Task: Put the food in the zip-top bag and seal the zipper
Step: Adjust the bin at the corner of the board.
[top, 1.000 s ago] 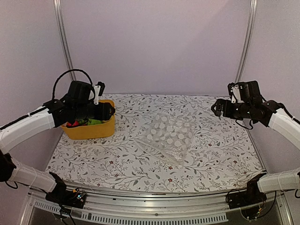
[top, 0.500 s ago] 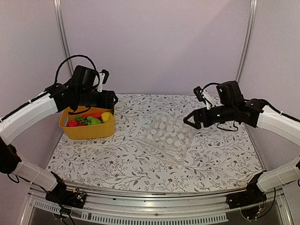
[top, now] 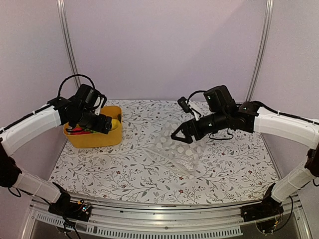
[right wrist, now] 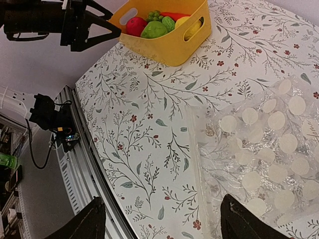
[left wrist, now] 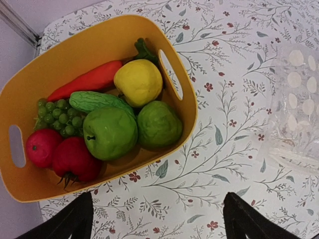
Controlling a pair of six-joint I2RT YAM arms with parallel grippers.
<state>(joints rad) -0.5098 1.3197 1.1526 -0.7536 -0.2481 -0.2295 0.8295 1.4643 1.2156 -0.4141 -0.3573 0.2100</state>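
So here's the setup: all the food is piled in a yellow tub (left wrist: 185, 107) at the far left of the table (top: 124, 172), nothing bagged yet. The left gripper (left wrist: 157, 224) hangs right over the tub with its jaws spread wide and nothing between them. The right gripper (right wrist: 164, 224) is spread just as wide, also empty, hovering over the bag (top: 182, 147), which lies flat mid-table, a bit right of the tub.

In the tub there's a carrot (left wrist: 87, 82) against the far wall, a lemon (left wrist: 138, 82), a cucumber (left wrist: 94, 101), a bunch of grapes (left wrist: 60, 117), two green round pieces (left wrist: 109, 133) and two red ones (left wrist: 74, 159).

My guess on handling: this is light, hard, smooth toy plastic, so the round bits could squirt out of a pinch. I'd start with the carrot or cucumber, taken across the middle, since they're long and narrow.

The bag looks thin, floppy and slippery. It won't stay open by itself, so the right gripper probably needs to pinch one lip near the zipper (right wrist: 198, 164), which I think is the clear strip along the bag's left edge. Hard to be sure, though.
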